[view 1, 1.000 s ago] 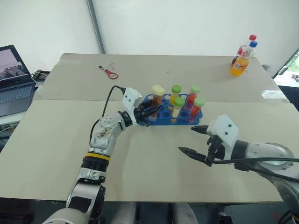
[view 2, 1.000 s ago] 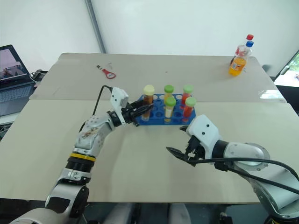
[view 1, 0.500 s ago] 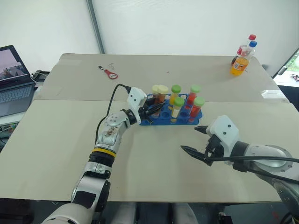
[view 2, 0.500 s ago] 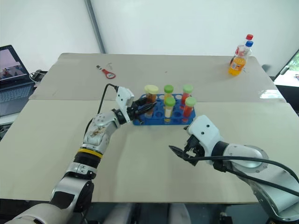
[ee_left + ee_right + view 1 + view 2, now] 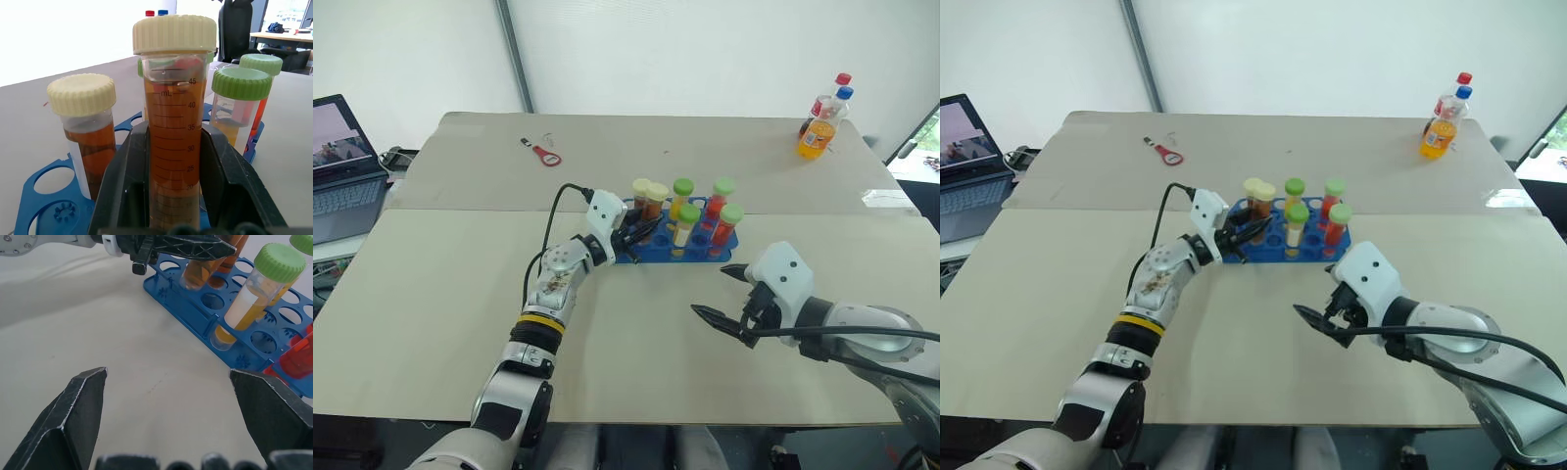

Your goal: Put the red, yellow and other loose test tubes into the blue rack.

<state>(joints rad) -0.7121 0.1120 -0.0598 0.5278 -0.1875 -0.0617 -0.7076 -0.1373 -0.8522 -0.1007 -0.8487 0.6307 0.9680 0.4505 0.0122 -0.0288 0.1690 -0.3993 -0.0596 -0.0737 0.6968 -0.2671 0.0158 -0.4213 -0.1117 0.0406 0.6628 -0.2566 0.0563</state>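
My left gripper (image 5: 633, 235) is shut on an amber-brown test tube with a cream cap (image 5: 172, 122), held about upright over the left end of the blue rack (image 5: 674, 258). The fingers (image 5: 124, 186) hide the tube's lower end. Another cream-capped amber tube (image 5: 84, 128) stands in the rack right beside it. Several green-capped tubes stand further along, among them a yellow one (image 5: 254, 291) and a red one (image 5: 718, 206). My right gripper (image 5: 710, 292) hovers open over the table in front of the rack's right end, with nothing between its fingers.
An orange-drink bottle and a dark-drink bottle stand at the table's far right corner. A small red tool (image 5: 544, 152) lies at the back left. An open laptop (image 5: 342, 166) sits off the table's left edge.
My left forearm has swung in closer to the rack, and the held tube's cap now shows beside the other cream cap. The right gripper has stayed put.
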